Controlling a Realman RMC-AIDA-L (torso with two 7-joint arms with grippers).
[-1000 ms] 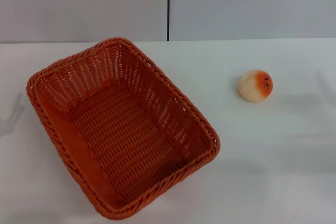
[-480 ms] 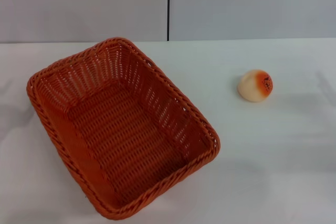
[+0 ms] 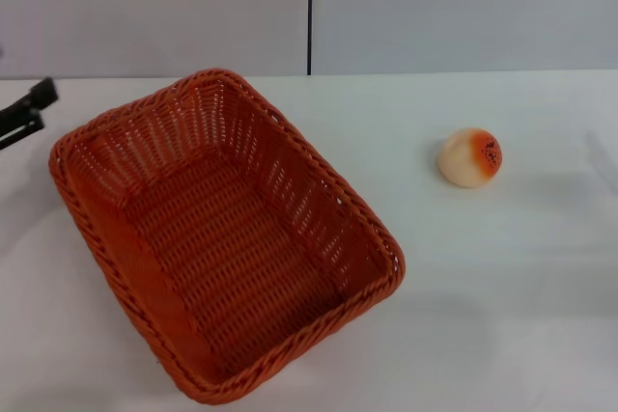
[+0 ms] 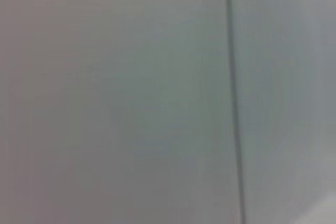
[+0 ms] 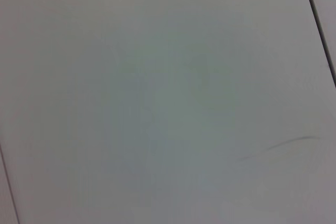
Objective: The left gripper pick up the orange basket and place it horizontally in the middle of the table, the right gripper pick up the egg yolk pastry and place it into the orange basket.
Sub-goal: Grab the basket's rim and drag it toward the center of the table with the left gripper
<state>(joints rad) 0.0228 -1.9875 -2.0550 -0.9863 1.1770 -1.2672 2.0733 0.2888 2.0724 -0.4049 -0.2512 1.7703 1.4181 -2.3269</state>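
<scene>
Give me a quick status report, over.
Left pincer at the table's left edge, short of the orange basket; right pincer not in view. Basket empty, lying diagonally. Egg yolk pastry on the table, right of it. Nothing between them.

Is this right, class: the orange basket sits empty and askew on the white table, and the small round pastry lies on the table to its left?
Not quite. In the head view the pastry lies to the right of the orange basket, not its left, and apart from it. The rest holds: the basket is empty and sits askew on the white table.
</scene>
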